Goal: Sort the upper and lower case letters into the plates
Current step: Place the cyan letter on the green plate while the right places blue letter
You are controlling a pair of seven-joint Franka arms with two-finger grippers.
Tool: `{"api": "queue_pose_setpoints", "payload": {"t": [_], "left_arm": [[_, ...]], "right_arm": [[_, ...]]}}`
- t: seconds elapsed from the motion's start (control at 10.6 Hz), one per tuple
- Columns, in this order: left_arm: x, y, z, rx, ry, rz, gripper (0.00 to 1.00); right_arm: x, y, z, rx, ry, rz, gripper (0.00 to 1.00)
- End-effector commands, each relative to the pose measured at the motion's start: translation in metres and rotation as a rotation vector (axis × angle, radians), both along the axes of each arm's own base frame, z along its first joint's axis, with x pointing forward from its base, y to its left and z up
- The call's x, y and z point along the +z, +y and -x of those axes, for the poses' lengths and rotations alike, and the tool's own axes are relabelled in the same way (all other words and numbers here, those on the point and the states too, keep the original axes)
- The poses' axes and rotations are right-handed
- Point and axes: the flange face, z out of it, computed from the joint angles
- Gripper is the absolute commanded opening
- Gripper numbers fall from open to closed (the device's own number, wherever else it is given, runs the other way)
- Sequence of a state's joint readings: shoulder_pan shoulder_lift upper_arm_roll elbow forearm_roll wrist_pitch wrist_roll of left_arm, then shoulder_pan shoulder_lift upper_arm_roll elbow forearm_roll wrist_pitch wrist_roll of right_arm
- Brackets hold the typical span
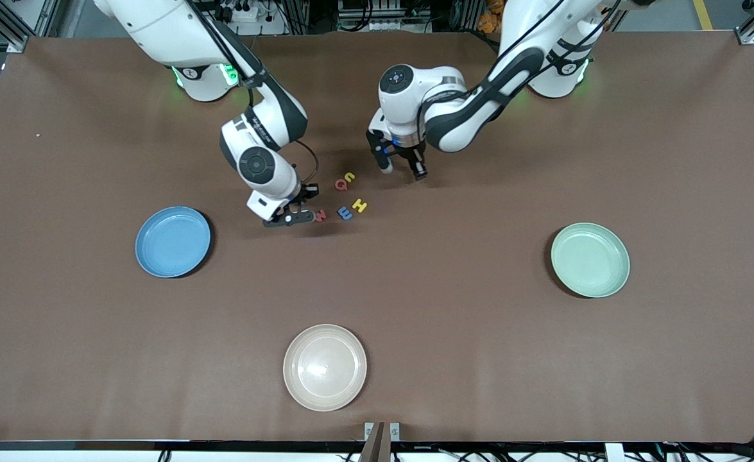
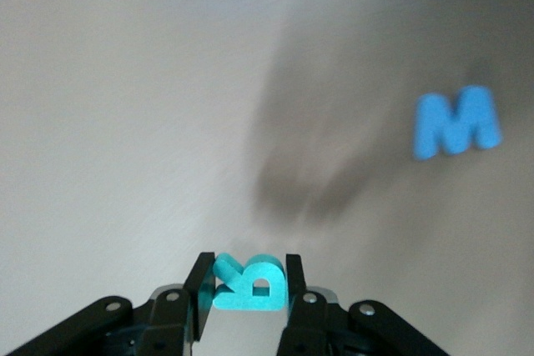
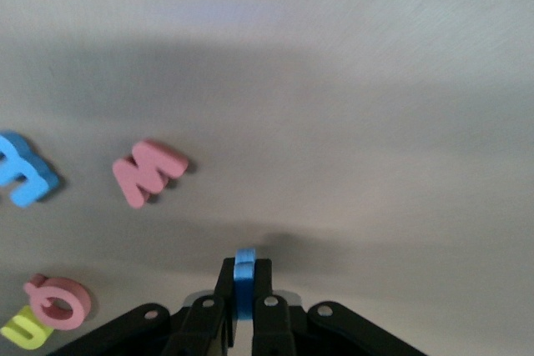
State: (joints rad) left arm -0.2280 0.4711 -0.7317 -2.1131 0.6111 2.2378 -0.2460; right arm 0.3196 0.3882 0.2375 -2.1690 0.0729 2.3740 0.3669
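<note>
Our left jaws [image 2: 248,283] pinch a chunky teal letter R [image 2: 249,283] above the brown bench [image 1: 454,308]; our right jaws [image 3: 244,289] clamp a thin-edged blue letter [image 3: 244,277] beside the pink M [image 3: 147,171].

My left fingers pinch a teal R [image 2: 249,283]; loose on the table I read a blue M [image 2: 456,121], a pink M [image 3: 147,171], a pink Q [image 3: 57,302] and a yellow H [image 1: 359,206]

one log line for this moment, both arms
left gripper: shut on teal letter | right gripper: shut on blue letter | blue plate, mint plate: no letters
</note>
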Motion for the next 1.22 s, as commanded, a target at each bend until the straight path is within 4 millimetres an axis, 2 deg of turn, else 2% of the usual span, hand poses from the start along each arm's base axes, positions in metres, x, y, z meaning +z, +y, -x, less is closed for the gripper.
{"api": "queue_pose_setpoints", "payload": {"t": [0.0,0.09,0.28,0.38,0.47,0.56,0.66,0.75,0.85,0.94,1.03,1.13], "left_arm": [[0.054,0.04,-0.035,0.156,-0.025,-0.033,0.0],[0.072,0.063,-0.065,0.234,-0.032,-0.04,0.0],[0.088,0.126,-0.125,0.389,-0.035,-0.083,0.0],[0.084,0.183,-0.16,0.494,-0.031,-0.105,0.0],[0.079,0.229,-0.187,0.55,-0.019,-0.111,0.0],[0.072,0.262,-0.204,0.603,-0.007,-0.109,0.0],[0.066,0.29,-0.216,0.658,0.003,-0.109,0.0],[0.054,0.316,-0.228,0.709,0.012,-0.109,0.0],[0.039,0.348,-0.238,0.758,0.003,-0.102,0.0],[0.026,0.363,-0.243,0.78,-0.001,-0.085,0.0],[0.015,0.362,-0.247,0.791,-0.006,-0.053,0.0],[0.0,0.373,-0.252,0.797,-0.02,-0.03,0.0]], "right_arm": [[0.054,-0.056,-0.029,0.02,0.021,0.006,0.0],[0.072,-0.092,-0.045,0.044,0.012,-0.009,0.0],[0.075,-0.17,-0.067,0.016,0.02,-0.04,0.0],[0.075,-0.205,-0.073,0.01,0.018,-0.053,0.0],[0.072,-0.239,-0.077,0.019,0.005,-0.066,0.0],[0.069,-0.274,-0.082,0.026,-0.02,-0.076,0.0],[0.06,-0.302,-0.084,0.045,-0.03,-0.084,0.0],[0.047,-0.323,-0.085,0.057,-0.063,-0.08,0.0],[0.038,-0.33,-0.083,0.055,-0.088,-0.076,0.0],[0.034,-0.338,-0.083,0.034,-0.088,-0.074,0.0],[0.032,-0.345,-0.086,0.017,-0.094,-0.069,0.0],[0.028,-0.346,-0.088,0.009,-0.094,-0.069,0.0]]}}
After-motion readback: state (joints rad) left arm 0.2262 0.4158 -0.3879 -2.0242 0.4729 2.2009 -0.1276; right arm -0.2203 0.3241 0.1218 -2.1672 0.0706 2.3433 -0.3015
